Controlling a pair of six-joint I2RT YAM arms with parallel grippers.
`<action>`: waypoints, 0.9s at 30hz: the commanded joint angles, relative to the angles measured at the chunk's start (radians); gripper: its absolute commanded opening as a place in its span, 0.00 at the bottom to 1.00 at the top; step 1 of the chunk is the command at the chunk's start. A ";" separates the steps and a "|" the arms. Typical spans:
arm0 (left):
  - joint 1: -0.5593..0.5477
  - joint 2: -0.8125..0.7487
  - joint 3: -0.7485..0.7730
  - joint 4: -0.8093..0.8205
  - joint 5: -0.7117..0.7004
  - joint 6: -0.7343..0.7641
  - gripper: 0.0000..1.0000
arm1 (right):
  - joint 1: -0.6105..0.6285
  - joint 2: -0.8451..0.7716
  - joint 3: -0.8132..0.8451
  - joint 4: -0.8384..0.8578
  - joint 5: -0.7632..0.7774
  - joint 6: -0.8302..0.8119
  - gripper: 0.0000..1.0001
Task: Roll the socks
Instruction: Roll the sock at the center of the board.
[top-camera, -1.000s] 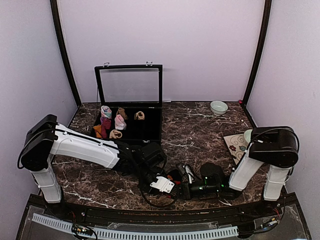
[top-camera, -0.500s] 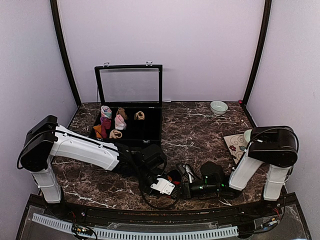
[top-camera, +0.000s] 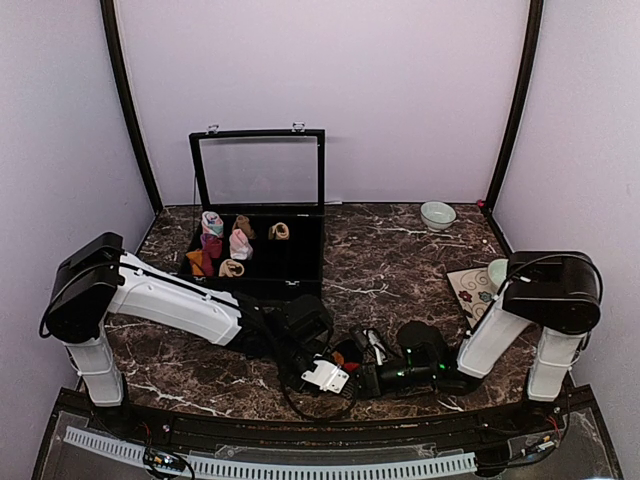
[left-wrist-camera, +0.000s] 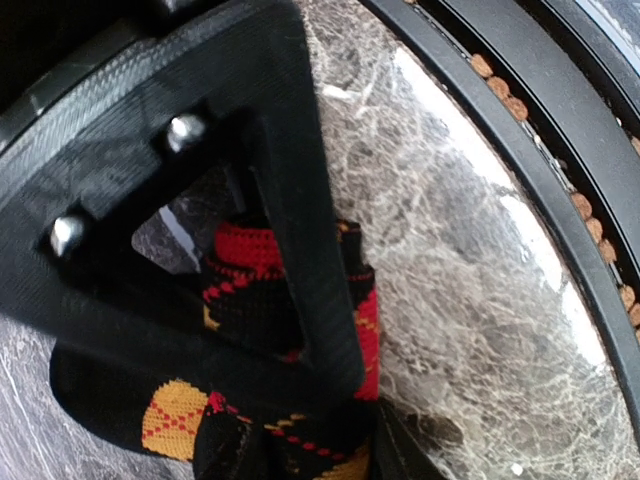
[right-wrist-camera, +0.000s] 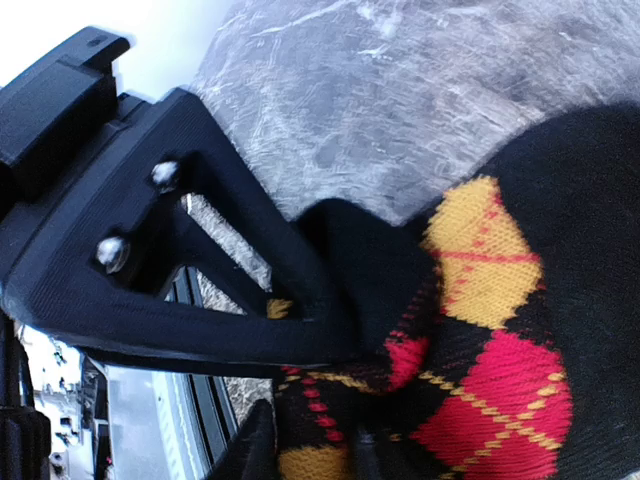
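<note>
A black sock with red and orange argyle diamonds (top-camera: 347, 354) lies bunched at the near middle of the marble table (top-camera: 400, 260), between my two grippers. My left gripper (top-camera: 336, 366) comes in from the left. In the left wrist view it (left-wrist-camera: 375, 415) is shut on the argyle sock (left-wrist-camera: 250, 400), with one black finger (left-wrist-camera: 310, 250) lying over the fabric. My right gripper (top-camera: 368, 376) comes in from the right. In the right wrist view it (right-wrist-camera: 310, 400) is shut on the same sock (right-wrist-camera: 500, 330), with folds pinched between its fingers (right-wrist-camera: 250, 300). The cream striped sock is out of view.
An open black case (top-camera: 300, 262) with several small sock rolls (top-camera: 238, 244) stands at the back left. A small bowl (top-camera: 437, 214) sits at the back right, and a flowered cloth (top-camera: 470, 290) lies by the right arm. The table's black front rail (left-wrist-camera: 560, 170) runs close by the grippers.
The left arm has shifted slightly right and toward the front edge with the sock. The right gripper has barely moved. Both stay shut on the sock.
</note>
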 joint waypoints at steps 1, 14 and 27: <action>-0.005 0.079 0.004 -0.104 0.010 0.022 0.33 | -0.023 0.014 -0.047 -0.374 0.107 -0.074 0.32; 0.011 0.152 0.052 -0.193 0.048 -0.010 0.32 | -0.018 -0.371 -0.143 -0.673 0.338 -0.066 0.99; 0.068 0.235 0.181 -0.300 0.145 -0.104 0.32 | 0.021 -0.909 -0.117 -0.994 0.787 -0.115 1.00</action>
